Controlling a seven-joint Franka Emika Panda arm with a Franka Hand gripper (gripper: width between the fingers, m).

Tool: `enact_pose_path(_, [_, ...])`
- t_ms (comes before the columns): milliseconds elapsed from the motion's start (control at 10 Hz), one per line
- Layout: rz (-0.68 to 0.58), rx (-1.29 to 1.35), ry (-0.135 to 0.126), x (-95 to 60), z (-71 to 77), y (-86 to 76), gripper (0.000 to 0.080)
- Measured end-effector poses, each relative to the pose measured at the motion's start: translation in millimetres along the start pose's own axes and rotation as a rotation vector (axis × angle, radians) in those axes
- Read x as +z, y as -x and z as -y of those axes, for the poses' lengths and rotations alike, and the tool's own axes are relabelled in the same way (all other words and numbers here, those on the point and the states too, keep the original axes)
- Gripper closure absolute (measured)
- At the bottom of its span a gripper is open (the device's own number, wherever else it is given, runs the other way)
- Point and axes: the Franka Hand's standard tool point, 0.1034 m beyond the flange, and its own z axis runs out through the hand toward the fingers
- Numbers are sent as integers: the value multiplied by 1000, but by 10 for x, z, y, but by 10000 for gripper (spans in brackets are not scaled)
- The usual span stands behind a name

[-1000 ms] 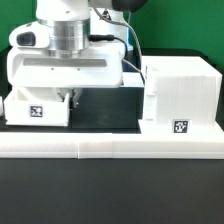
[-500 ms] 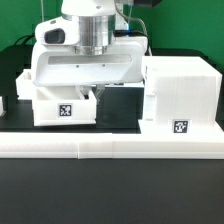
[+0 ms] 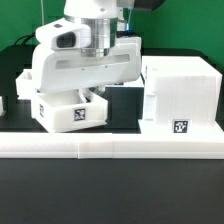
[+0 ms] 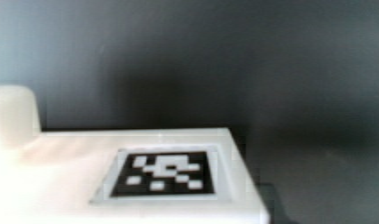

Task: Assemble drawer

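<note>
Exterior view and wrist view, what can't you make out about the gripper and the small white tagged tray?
Gripper: fingertips hidden in the exterior view by its white body and the small white tagged plastic tray; grip unclear.
Rounded white shape: wrist view, blurred, cut by the edge; finger or knob, unclear.
Small white piece: exterior view's left edge cuts it off.

tray (image 3: 72,113) exterior view's left, below end effector (image 3: 88,97) | housing (image 3: 180,95) exterior view's right, apart from tray | border rail (image 3: 110,148) before both, on tabletop (image 3: 110,190)
</note>
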Motion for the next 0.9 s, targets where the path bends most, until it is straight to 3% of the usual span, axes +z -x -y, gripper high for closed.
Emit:
enact_pose_path(200, [13, -220, 4, -34, -17, -82, 757])
enact_pose_path(900, [40, -689, 13, -38, -48, -67, 757])
